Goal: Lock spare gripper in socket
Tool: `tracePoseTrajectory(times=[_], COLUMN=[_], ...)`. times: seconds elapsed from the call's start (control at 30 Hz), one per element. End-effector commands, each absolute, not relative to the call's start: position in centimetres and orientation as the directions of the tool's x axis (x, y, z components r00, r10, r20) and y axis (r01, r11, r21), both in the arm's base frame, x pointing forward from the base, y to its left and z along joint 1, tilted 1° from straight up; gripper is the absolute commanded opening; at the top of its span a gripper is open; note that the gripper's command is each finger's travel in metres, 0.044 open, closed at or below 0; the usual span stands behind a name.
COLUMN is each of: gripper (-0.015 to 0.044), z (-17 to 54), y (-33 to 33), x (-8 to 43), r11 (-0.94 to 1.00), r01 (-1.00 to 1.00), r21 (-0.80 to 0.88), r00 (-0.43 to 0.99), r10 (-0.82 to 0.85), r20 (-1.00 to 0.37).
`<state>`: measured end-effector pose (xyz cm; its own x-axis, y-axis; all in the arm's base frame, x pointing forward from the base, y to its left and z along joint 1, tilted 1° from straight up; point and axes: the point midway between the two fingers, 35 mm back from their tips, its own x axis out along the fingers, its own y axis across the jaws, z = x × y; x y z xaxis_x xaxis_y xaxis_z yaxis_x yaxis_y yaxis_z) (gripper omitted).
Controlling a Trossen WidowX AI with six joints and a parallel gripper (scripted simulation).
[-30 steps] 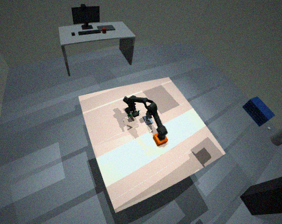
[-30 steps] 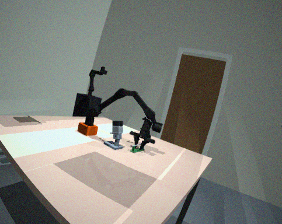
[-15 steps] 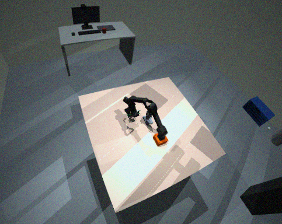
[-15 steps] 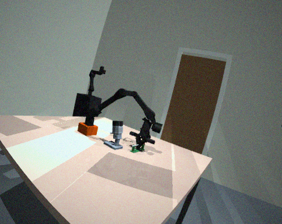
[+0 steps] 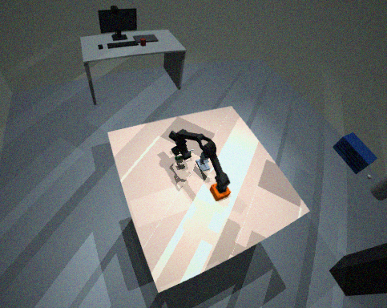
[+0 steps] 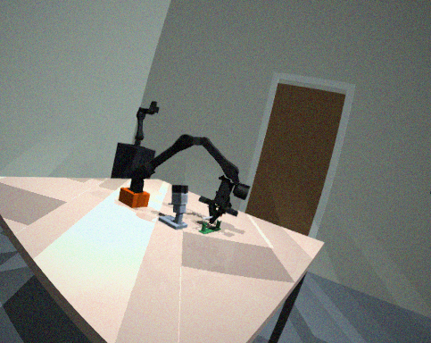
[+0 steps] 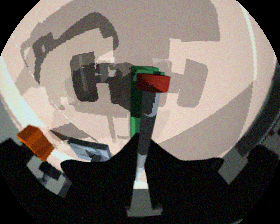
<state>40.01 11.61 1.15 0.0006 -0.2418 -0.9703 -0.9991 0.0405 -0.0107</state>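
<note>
My gripper (image 6: 212, 221) (image 7: 140, 136) is shut on the lock pin, above the green rack. The lock pin (image 7: 148, 112) (image 6: 207, 218) is a thin pale grey rod with a red head; in the wrist view the head points away from the fingers and the rod looks roughly lined up with the rack. The green rack (image 7: 134, 122) (image 6: 206, 231) is low, with upright ends, under the fingers. Whether the pin still touches it cannot be told. The spare gripper (image 6: 179, 199), grey with a dark top, seems to stand upright in the blue-grey mount (image 6: 166, 220) (image 5: 204, 167) (image 7: 85, 149). Its socket is too small to make out.
The orange arm base (image 5: 219, 192) (image 6: 134, 197) (image 7: 35, 142) stands on the table beyond the mount from the rack. The mount and spare gripper stand between that base and the rack. The arm arches over them. Shadows and bright bands cross the table top.
</note>
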Motion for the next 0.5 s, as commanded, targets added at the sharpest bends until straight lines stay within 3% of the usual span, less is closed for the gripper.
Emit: tracePoseTrajectory(times=[0.0,0.47], gripper=[0.0,0.0], z=[3.0,5.1], y=[11.6,11.6], x=[40.2,40.0], r11=[0.038,0.041], r01=[-0.999,-0.999], r21=[-0.027,-0.02], r00=[0.017,0.01], r10=[-0.239,-0.238], r20=[-0.971,-0.971])
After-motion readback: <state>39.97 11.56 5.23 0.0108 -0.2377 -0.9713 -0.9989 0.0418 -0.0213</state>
